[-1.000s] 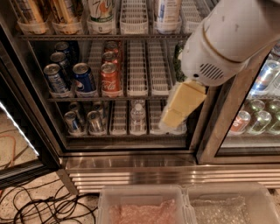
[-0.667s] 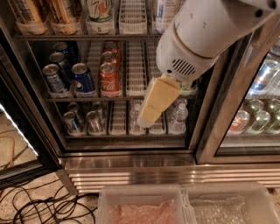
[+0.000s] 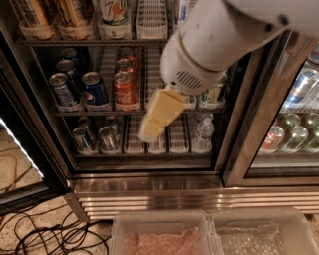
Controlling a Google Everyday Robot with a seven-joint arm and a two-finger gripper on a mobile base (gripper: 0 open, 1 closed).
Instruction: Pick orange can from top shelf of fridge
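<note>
Right of and below the red can: gripper, hanging in front of the lower racks of the fridge. Cannot tell whether clenched or released. No can seen in it.

Up and left of the red can, one rack higher: orange can on the top shelf, with a second orange one just beside it, further left. Cut off by the top edge of view, seen only as lower bodies.

Risks, judged from here:
- Well apart from the target and on the wrong side of the red can. Needs a long up-left travel. Likely to clip the shelf lip or the red can if raised while already inside.
- Straight above the red can: 7UP bottle, just right of the orange can. Could get bumped on a wide approach, or grabbed by mistake.
- Tall and slim, so probably tips if nudged off-centre. Could take the neighbour down too.
- Up-right of the red can: bulky white arm, covering much of the opening. May hide the target during the reach.

Also around: blue cans just left of the red can, white lane tray above-right, water bottle lower right, cables and plastic bins on the floor well below. Not in the path up, by the look of it.
</note>
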